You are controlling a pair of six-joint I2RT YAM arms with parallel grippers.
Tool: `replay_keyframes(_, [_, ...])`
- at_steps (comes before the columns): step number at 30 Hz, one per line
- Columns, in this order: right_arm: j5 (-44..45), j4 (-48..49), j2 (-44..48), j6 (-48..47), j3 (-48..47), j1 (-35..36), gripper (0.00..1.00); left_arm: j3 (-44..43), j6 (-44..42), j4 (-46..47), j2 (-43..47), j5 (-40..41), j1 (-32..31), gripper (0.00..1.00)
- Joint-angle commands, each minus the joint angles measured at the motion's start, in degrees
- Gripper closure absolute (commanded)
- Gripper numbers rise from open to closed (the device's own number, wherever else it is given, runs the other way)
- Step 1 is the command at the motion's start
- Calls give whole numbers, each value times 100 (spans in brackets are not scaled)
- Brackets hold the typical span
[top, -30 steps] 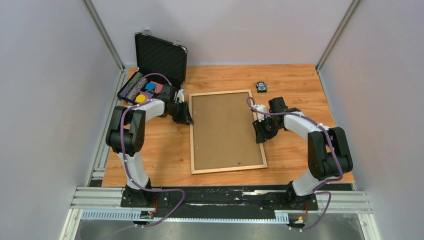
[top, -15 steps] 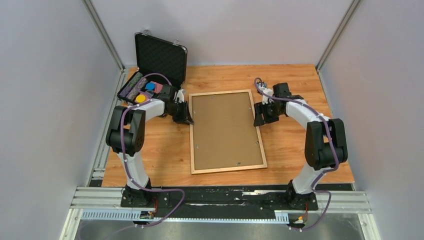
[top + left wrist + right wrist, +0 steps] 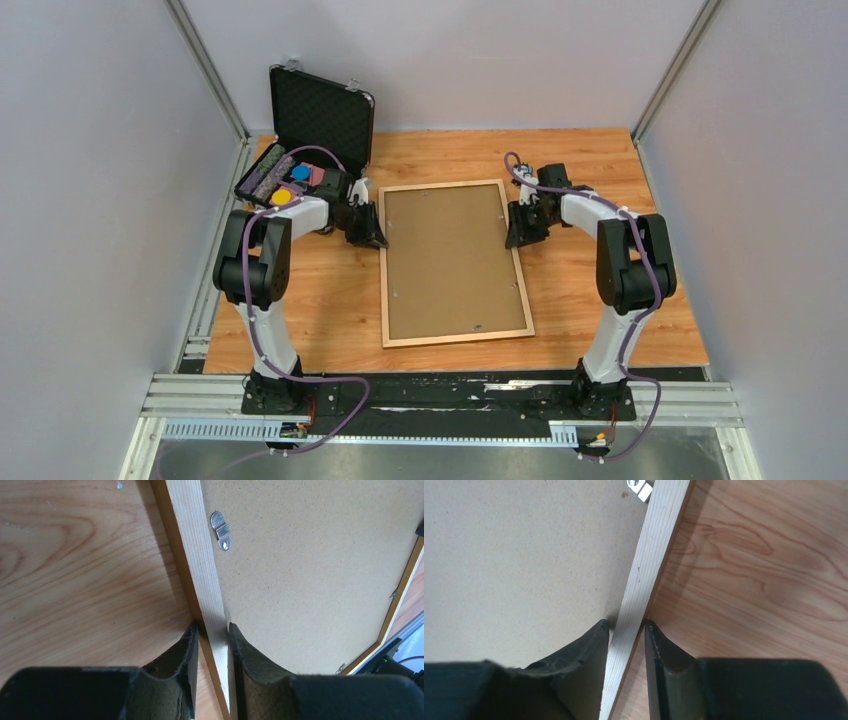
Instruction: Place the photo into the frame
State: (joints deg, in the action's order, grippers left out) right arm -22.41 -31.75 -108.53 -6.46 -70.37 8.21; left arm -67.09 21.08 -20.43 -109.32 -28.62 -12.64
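My left fingers (image 3: 189, 652) clamped on the frame (image 3: 458, 338) at its left rail, my right fingers (image 3: 596, 640) closing around its right rail, frame back-up on the table (image 3: 600, 170), backing board (image 3: 450, 260) inside it

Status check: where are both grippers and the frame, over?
Left gripper clamped on frame, left rail. Right gripper closing on right rail. Frame flat, back up, backing board in; photo not in view. Nothing in the way.
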Motion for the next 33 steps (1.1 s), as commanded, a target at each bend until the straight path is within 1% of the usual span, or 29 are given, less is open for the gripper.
replay_keyframes(1, [168, 315, -126, 263, -177, -8, 73, -219, -234, 53, -132, -332, -26, 100])
replay_keyframes(3, [319, 332, -139, 360, -151, -39, 78, -262, -262, 23, -152, -347, -38, 100])
replay_keyframes(8, [369, 336, 18, 526, 74, -282, 89, -408, -394, -102, -243, -399, -144, 100])
replay_keyframes(14, [336, 323, 370, 577, 487, -465, 100, -623, -510, -219, -330, -336, -335, 90])
replay_keyframes(16, [343, 327, 512, 561, 618, -476, 100, -699, -539, -269, -376, -326, -377, 85])
replay_keyframes(18, [342, 327, 616, 543, 712, -484, 100, -772, -563, -313, -420, -293, -405, 78])
replay_keyframes(19, [343, 316, 660, 529, 743, -479, 100, -821, -571, -331, -451, -258, -405, 73])
replay_keyframes(20, [343, 318, 692, 519, 778, -487, 100, -844, -590, -379, -464, -240, -416, 71])
replay_keyframes(21, [331, 318, 715, 503, 800, -491, 100, -881, -598, -394, -480, -223, -420, 66])
replay_keyframes(22, [320, 312, 731, 497, 818, -495, 100, -901, -621, -421, -487, -214, -420, 63])
replay_keyframes(24, [281, 326, 737, 488, 831, -508, 100, -989, -672, -476, -493, -169, -427, 53])
replay_keyframes(25, [263, 323, 737, 488, 836, -510, 100, -1020, -696, -525, -496, -130, -429, 50])
replay_keyframes(26, [244, 325, 739, 481, 840, -520, 100, -1097, -755, -555, -499, -83, -436, 44])
replay_keyframes(27, [234, 327, 729, 473, 840, -528, 100, -1145, -825, -617, -506, -56, -439, 42])
replay_keyframes(28, [229, 327, 724, 464, 845, -530, 100, -1253, -865, -650, -518, 30, -440, 37])
replay_keyframes(29, [224, 333, 728, 462, 853, -534, 100, -1315, -938, -700, -537, 75, -440, 35])
replay_keyframes(30, [215, 335, 728, 457, 862, -545, 100, -1432, -974, -718, -551, 179, -441, 31])
replay_keyframes(32, [183, 339, 719, 455, 880, -556, 100, -1643, -1013, -789, -619, 354, -441, 26])
replay_keyframes(33, [170, 344, 712, 461, 880, -565, 100, -1708, -1012, -834, -686, 399, -438, 26])
